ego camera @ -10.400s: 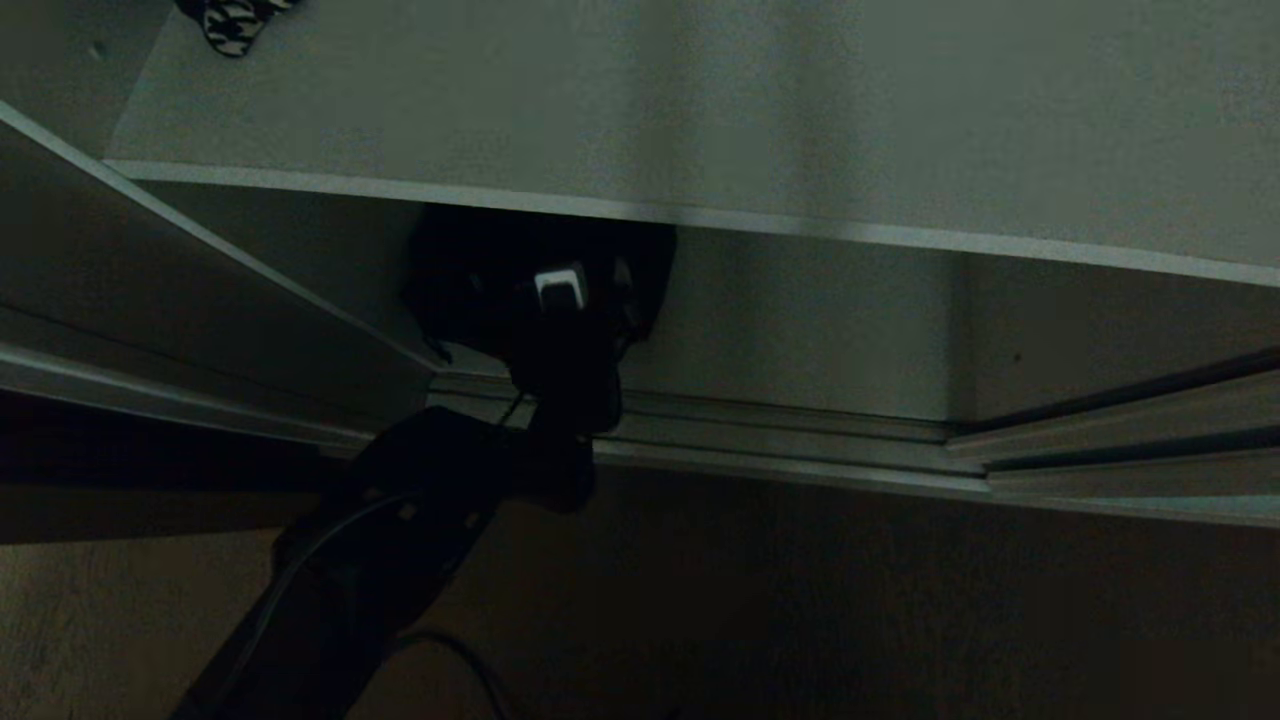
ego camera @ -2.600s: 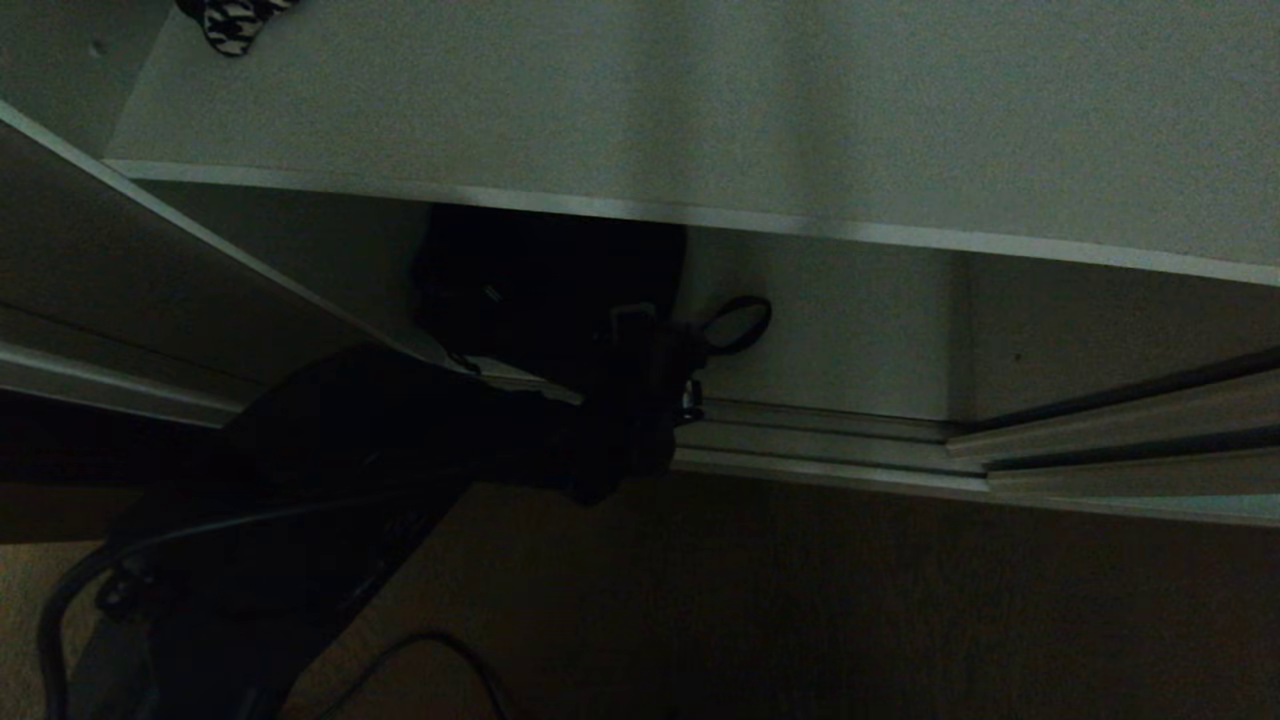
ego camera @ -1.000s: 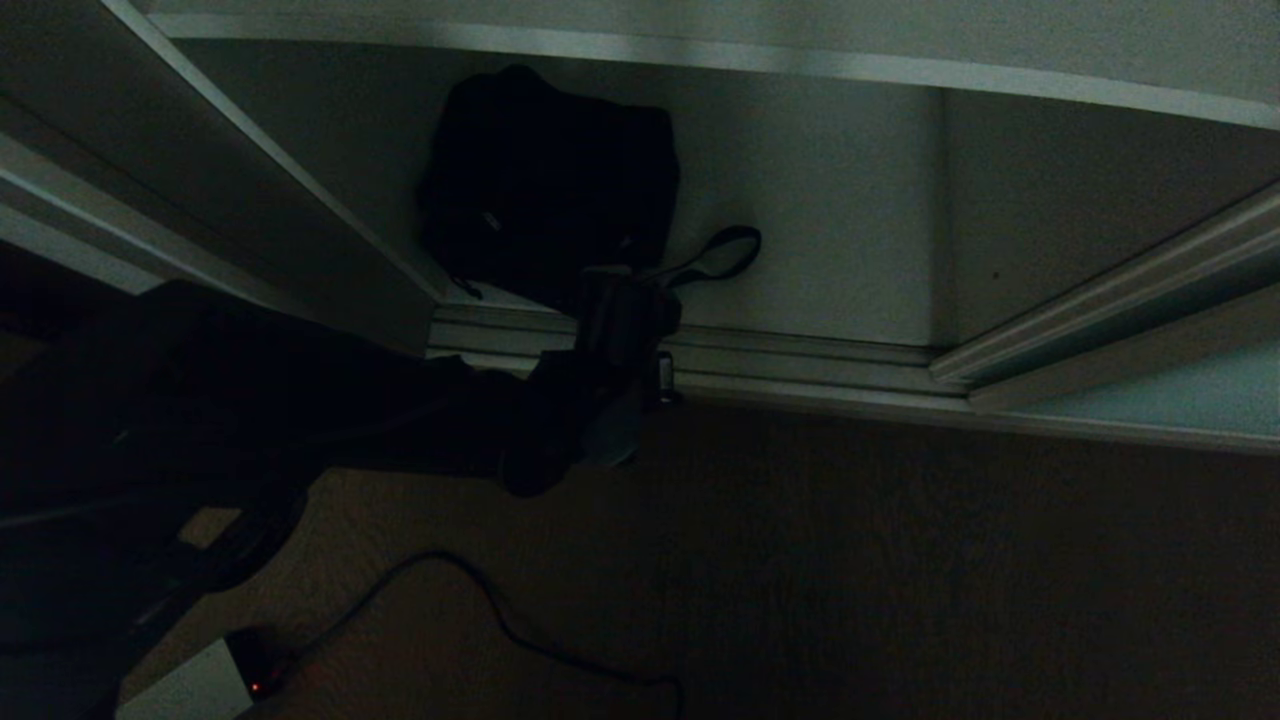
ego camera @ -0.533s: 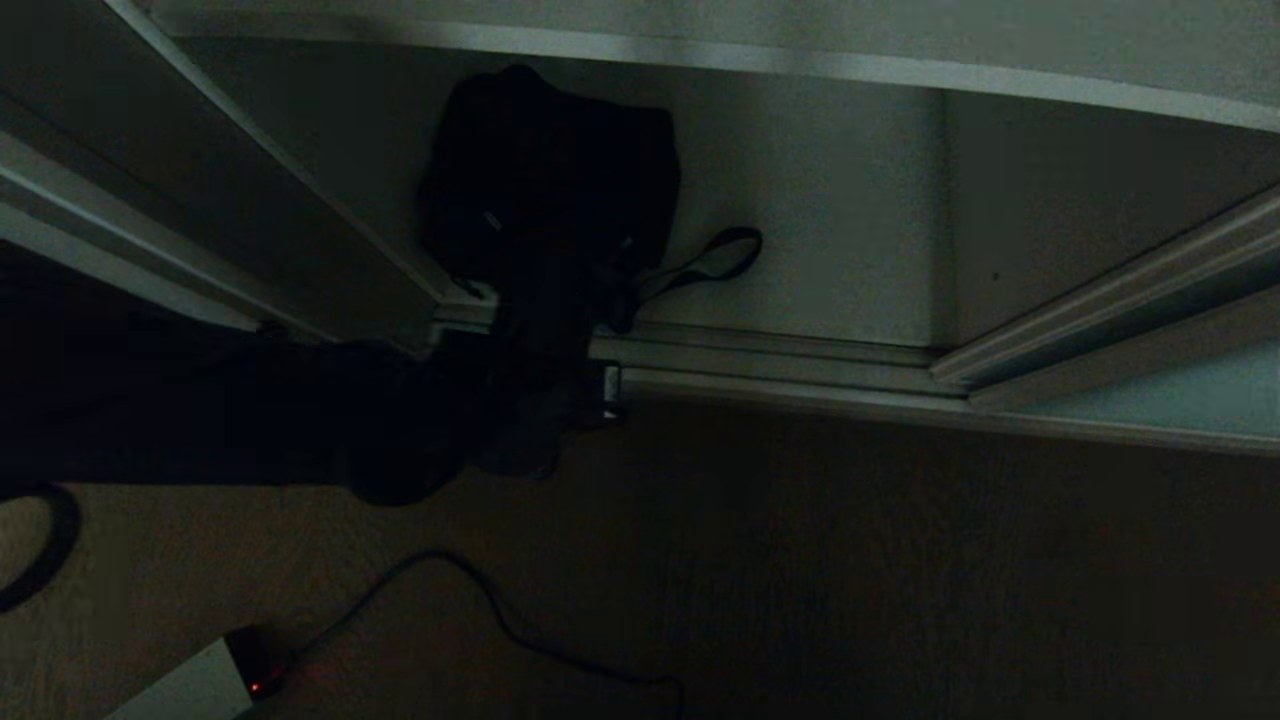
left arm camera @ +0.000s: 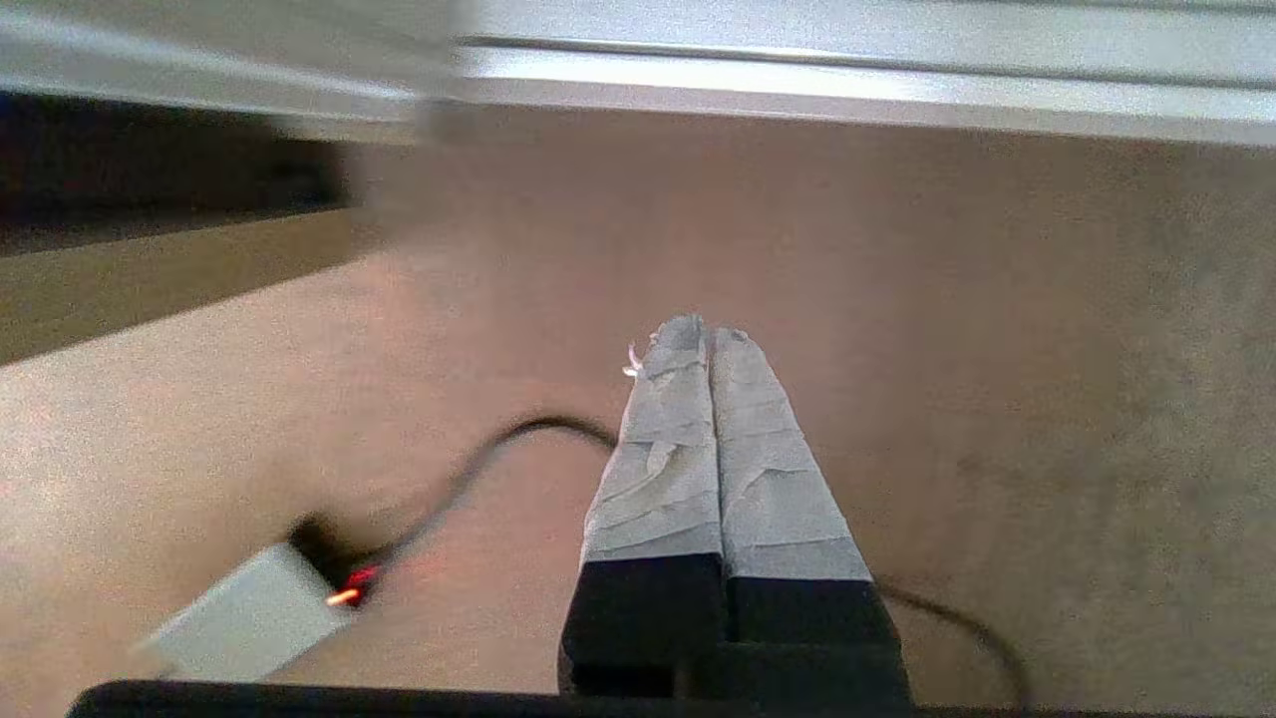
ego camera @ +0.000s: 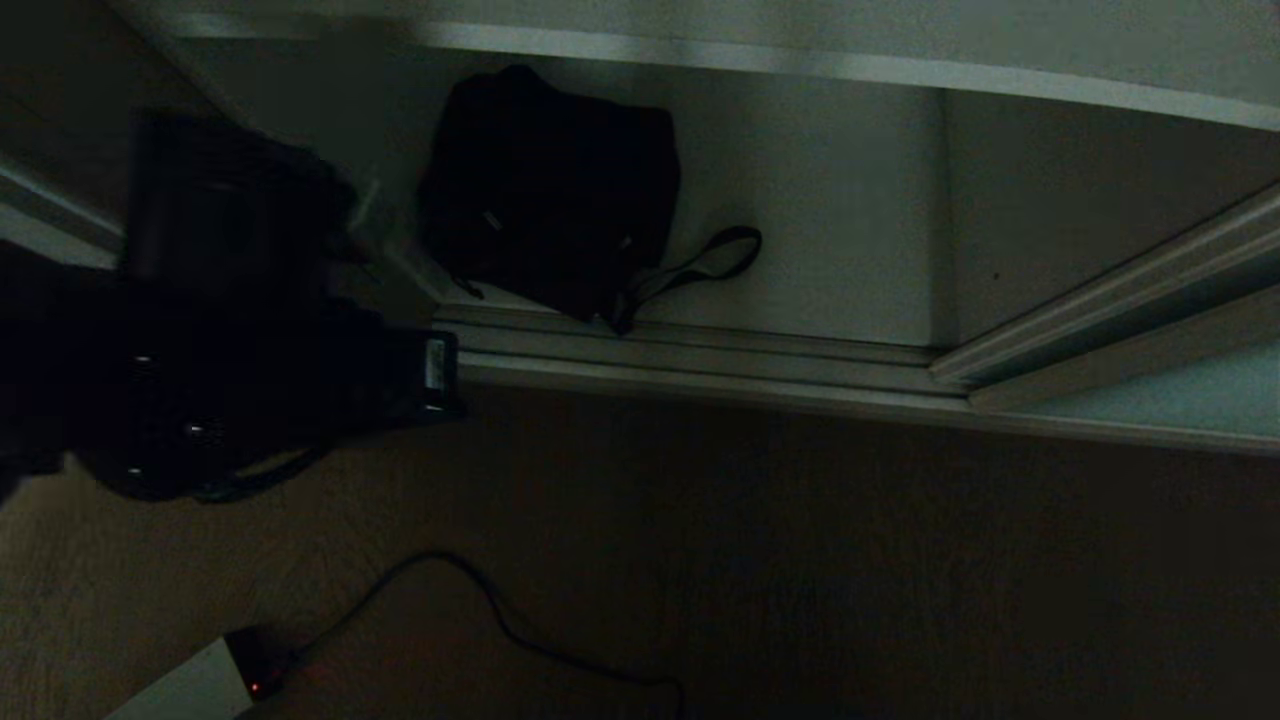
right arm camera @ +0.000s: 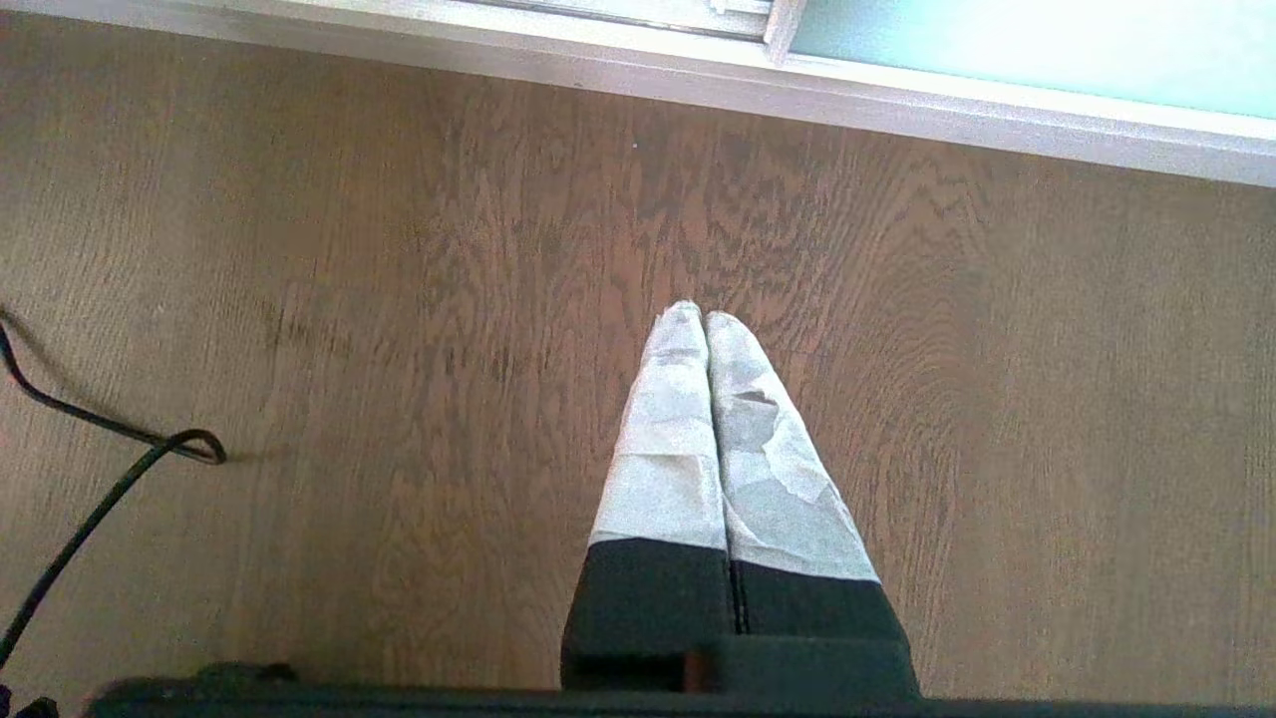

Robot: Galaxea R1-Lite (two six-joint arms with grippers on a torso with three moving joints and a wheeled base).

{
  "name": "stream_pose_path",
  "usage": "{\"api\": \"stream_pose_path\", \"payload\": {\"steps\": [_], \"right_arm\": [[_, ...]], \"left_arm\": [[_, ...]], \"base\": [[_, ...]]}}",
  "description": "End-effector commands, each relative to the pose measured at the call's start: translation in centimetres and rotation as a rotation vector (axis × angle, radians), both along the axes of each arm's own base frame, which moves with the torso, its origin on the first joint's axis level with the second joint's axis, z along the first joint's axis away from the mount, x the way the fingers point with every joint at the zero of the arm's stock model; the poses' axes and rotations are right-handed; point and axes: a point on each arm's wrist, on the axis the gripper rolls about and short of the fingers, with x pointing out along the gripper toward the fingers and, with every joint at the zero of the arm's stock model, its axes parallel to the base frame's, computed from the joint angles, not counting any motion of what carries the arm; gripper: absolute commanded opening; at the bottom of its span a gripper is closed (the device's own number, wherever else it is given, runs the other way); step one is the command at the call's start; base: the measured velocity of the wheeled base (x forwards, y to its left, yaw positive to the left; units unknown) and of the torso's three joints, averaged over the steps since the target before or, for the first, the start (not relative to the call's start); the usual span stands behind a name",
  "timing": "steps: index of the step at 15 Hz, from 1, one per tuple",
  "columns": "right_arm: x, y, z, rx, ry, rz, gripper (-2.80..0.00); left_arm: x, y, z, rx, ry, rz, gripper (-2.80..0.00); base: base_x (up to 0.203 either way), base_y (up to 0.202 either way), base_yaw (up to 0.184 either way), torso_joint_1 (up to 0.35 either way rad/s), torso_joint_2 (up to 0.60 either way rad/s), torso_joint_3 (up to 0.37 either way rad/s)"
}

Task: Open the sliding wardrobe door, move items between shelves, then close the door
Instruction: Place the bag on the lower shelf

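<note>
Black fabric slumps on the bottom shelf (ego camera: 840,270) of the open wardrobe: the bag (ego camera: 550,190) lies against the left part of that white-grey board, with one strap loop (ego camera: 715,258) trailing out to its right, close to the silver floor track (ego camera: 700,365). A second shelf (ego camera: 800,40) runs across above it, its pale front edge catching the light. At the far right of the head view the sliding door (ego camera: 1180,395), a frosted blue-green panel in a thin pale frame, stands pushed aside on the track; the right wrist view shows the same panel (right arm camera: 1027,50) beyond the wooden floor (right arm camera: 449,299).

Nothing is held by either arm. The left gripper (left arm camera: 706,334) has its two taped fingers (left arm camera: 658,469) pressed flat together with nothing between them. It hangs over bare floor outside the wardrobe, near a black cable (left arm camera: 498,449) and a small white box (left arm camera: 244,623) with a red light. In the head view the left arm shows as a dark, blurred mass (ego camera: 230,320) at the left edge, in front of the wardrobe's left side and apart from the bag. The right gripper (right arm camera: 704,317) is likewise closed tight and empty, pointing down at the wooden floor in front of the track, with another stretch of cable (right arm camera: 90,499) lying off to one side. The right arm does not appear in the head view.
</note>
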Motion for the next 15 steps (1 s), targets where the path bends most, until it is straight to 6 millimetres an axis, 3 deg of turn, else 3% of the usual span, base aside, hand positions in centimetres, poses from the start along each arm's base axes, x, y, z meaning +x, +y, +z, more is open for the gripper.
{"api": "stream_pose_path", "payload": {"steps": [1, 3, 8, 10, 12, 15], "right_arm": [[0.0, 0.0, 0.0, 0.0, -0.002, 0.0, -2.8], [0.0, 0.0, 0.0, 0.0, -0.002, 0.0, -2.8], [0.0, 0.0, 0.0, 0.0, -0.002, 0.0, -2.8], [0.0, 0.0, 0.0, 0.0, -0.002, 0.0, -2.8], [0.0, 0.0, 0.0, 0.0, -0.002, 0.0, -2.8], [0.0, 0.0, 0.0, 0.0, -0.002, 0.0, -2.8]], "left_arm": [[-4.2, 4.5, 3.0, -0.045, -0.103, 0.038, -2.8], [-6.8, 7.0, 3.5, -0.06, -0.126, -0.045, -2.8], [-13.3, 10.7, 3.9, -0.023, -0.193, -0.067, -2.8], [-17.1, 11.5, 3.8, -0.01, -0.274, -0.039, -2.8], [-20.8, 11.3, 2.1, 0.003, -0.335, -0.035, -2.8], [-24.9, 10.9, -2.3, 0.021, -0.386, -0.029, -2.8]], "base": [[0.0, 0.0, 0.0, 0.0, 0.0, 0.0], [0.0, 0.0, 0.0, 0.0, 0.0, 0.0], [0.0, 0.0, 0.0, 0.0, 0.0, 0.0], [0.0, 0.0, 0.0, 0.0, 0.0, 0.0], [0.0, 0.0, 0.0, 0.0, 0.0, 0.0], [0.0, 0.0, 0.0, 0.0, 0.0, 0.0]]}}
